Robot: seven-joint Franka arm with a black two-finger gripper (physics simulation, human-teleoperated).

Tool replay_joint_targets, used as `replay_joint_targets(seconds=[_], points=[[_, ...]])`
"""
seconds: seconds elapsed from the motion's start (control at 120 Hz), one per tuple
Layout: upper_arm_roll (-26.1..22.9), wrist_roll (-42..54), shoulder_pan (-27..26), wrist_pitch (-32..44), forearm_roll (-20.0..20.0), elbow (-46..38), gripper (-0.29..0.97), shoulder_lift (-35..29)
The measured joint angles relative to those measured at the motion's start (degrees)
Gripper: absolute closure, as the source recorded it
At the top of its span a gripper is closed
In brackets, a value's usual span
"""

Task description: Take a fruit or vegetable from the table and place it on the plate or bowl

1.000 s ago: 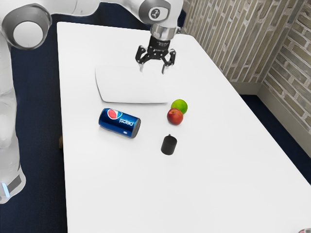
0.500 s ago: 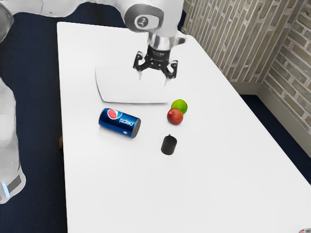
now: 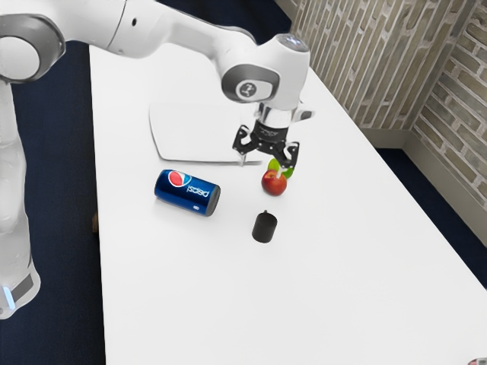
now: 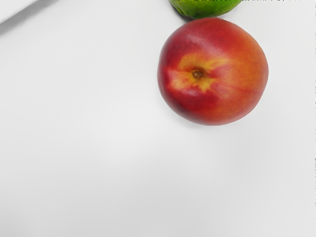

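Peach (image 3: 274, 184) placement comes first in the exterior view: you see it sitting on the table (image 3: 342, 266), off the plate (image 3: 190, 129), just past the plate's near corner toward the exterior view's right. It looks round from here, with no long axis you could name. A lime (image 3: 288, 170) sits right behind it, partly covered by the gripper (image 3: 265, 166). The gripper hangs over the two fruits with its jaws spread wide and nothing between them. One finger is over the plate's edge and the other over the lime. You cannot tell from this angle whether that finger touches the fruit. A can (image 3: 187, 192) lies on its side to the exterior view's left of the peach, and a small black cylinder (image 3: 265, 226) stands nearer the camera.

In the wrist view you look straight down on the peach (image 4: 212, 71): its stem dimple faces up at you, so its stem axis stands upright, and its outline is near circular. The lime (image 4: 205, 6) sits against its edge. A corner of the plate (image 4: 15, 11) shows well apart from the peach, with bare table (image 4: 98, 163) between them
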Motion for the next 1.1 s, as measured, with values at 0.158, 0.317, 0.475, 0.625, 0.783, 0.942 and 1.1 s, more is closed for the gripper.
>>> replay_joint_targets(seconds=[0.158, 0.317, 0.475, 0.625, 0.783, 0.942, 1.1], points=[[0.16, 0.52, 0.48, 1.61, -0.95, 0.35, 0.00, 1.51], [0.27, 0.99, 1.00, 2.34, -1.21, 2.86, 0.00, 4.13], [0.29, 1.68, 2.52, 2.68, -1.37, 5.73, 0.00, 6.93], [0.70, 2.68, 4.99, 2.83, -1.42, 6.43, 0.00, 8.32], [0.72, 4.86, 4.21, 2.93, -1.41, 6.69, 0.00, 8.98], [0.72, 6.57, 4.35, 2.99, -1.40, 8.30, 0.00, 10.04], [0.77, 7.94, 4.55, 3.02, -1.72, 10.12, 0.00, 12.60]])
